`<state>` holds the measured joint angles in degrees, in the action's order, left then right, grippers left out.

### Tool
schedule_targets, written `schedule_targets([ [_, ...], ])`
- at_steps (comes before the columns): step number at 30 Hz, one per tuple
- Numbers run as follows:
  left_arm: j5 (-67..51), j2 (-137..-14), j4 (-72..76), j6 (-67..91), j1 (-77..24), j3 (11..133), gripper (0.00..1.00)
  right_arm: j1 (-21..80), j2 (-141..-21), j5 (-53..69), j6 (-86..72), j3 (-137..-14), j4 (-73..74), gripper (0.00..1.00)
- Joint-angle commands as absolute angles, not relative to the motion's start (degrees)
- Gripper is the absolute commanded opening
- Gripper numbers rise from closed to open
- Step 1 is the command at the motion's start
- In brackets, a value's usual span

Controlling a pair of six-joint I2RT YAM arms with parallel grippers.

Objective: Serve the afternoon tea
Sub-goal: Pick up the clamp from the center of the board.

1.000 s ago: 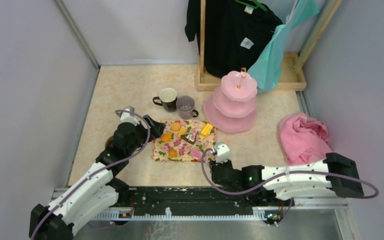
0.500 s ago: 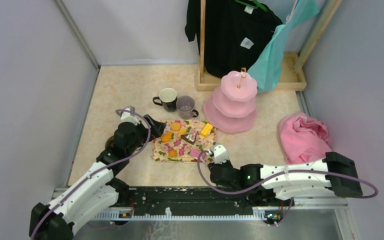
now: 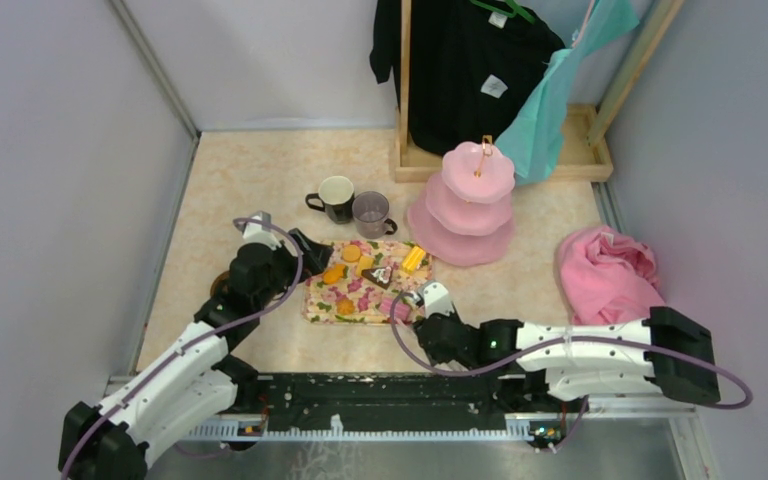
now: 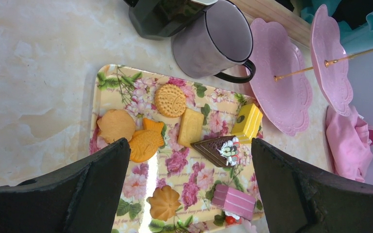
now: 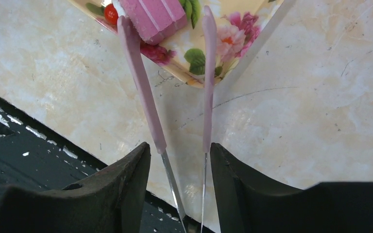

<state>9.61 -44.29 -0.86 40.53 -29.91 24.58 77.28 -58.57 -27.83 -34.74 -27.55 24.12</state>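
Small snacks lie on the flower-patterned tray (image 4: 102,80): a round biscuit (image 4: 170,100), a fish-shaped one (image 4: 145,142), a yellow block (image 4: 247,122), a brown wedge (image 4: 218,149) and a pink cake slice (image 5: 153,17). My left gripper (image 4: 189,145) hangs open over the tray's left side, holding nothing. My right gripper (image 5: 179,145) holds pink-tipped metal tongs (image 5: 143,92). Their spread tips straddle the pink cake slice at the tray's near right corner. The black mug (image 3: 335,197) and smoky mug (image 3: 370,213) stand behind the tray. The pink three-tier stand (image 3: 465,200) is to their right.
A crumpled pink cloth (image 3: 608,275) lies at the right. A wooden clothes rack (image 3: 500,160) with a black shirt (image 3: 470,70) stands at the back. A black rail (image 3: 380,395) runs along the near edge, and grey walls close in both sides.
My right arm has barely moved at the tray's near right corner, and the tongs have spread wider. The left arm has stayed put.
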Motion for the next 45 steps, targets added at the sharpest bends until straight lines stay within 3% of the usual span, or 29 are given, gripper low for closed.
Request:
schedule_targets([
  [1, 8.63, -44.75, 1.39, 40.88, -30.25, 25.33, 0.99, 75.83, -59.83, -26.03, -32.75, -30.56, 21.75, 0.5],
  [11, 8.44, -43.47, 1.14, 41.05, -30.28, 24.4, 0.99, 75.72, -57.75, -25.96, -35.57, -29.74, 23.8, 0.67],
  [23, 7.87, -42.71, 1.78, 41.74, -30.24, 23.25, 0.99, 75.68, -66.01, -24.75, -40.43, -31.34, 25.92, 0.67],
  [27, 7.59, -42.9, 2.42, 41.84, -30.27, 22.86, 0.99, 75.68, -67.91, -24.91, -41.5, -30.09, 23.75, 0.63],
  [31, 7.43, -43.26, 3.13, 41.92, -30.3, 22.44, 0.99, 75.8, -67.67, -25.43, -42.74, -28.76, 23.34, 0.47],
  [35, 7.2, -43.55, 3.45, 42.17, -30.26, 22.24, 0.99, 75.81, -64.7, -25.32, -43.31, -27.86, 23.72, 0.37],
  [45, 7.08, -42.87, 3.41, 42.56, -30.31, 22.06, 0.99, 79.09, -59.87, -27.81, -43.4, -31.12, 28.73, 0.34],
])
